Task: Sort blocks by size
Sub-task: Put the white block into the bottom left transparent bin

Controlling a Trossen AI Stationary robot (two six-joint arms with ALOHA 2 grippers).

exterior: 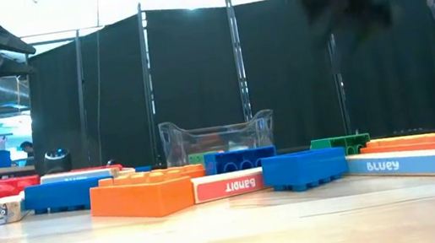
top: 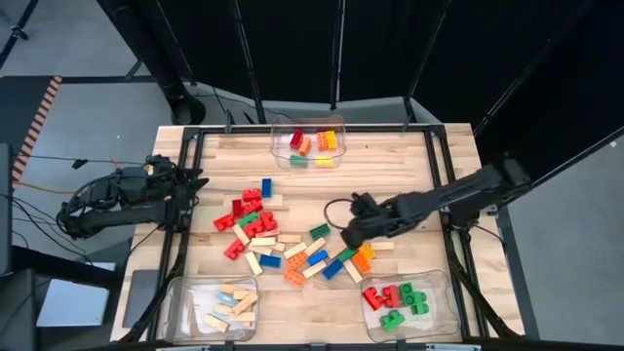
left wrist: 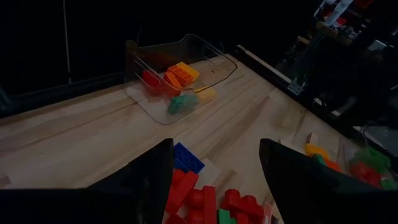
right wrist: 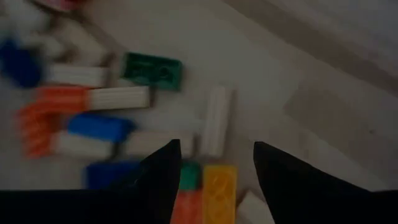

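A wooden desk (top: 390, 156) carries a loose scatter of blocks (top: 292, 244) across its middle: red, blue, green, orange and yellow studded bricks mixed with pale wooden bars. Three clear bins (top: 310, 141) sit at its edges. The far one holds red, orange, yellow and green bricks, the near left one holds pale bars and the near right one holds red and green bricks.

The right tool (top: 348, 237) hangs low over the right part of the scatter. From its own camera its two dark fingers (right wrist: 155, 183) stand parted, with a yellow brick (right wrist: 219, 183) and a green one showing in the gap between them. Nothing is gripped. That picture is blurred, but the fingertips are clear of the desk.

The left tool (top: 195, 182) waits at the desk's left edge, its fingers spread wide and holding nothing, beside the red bricks.

From desk height the right arm is only a dark smear above the row of blocks.
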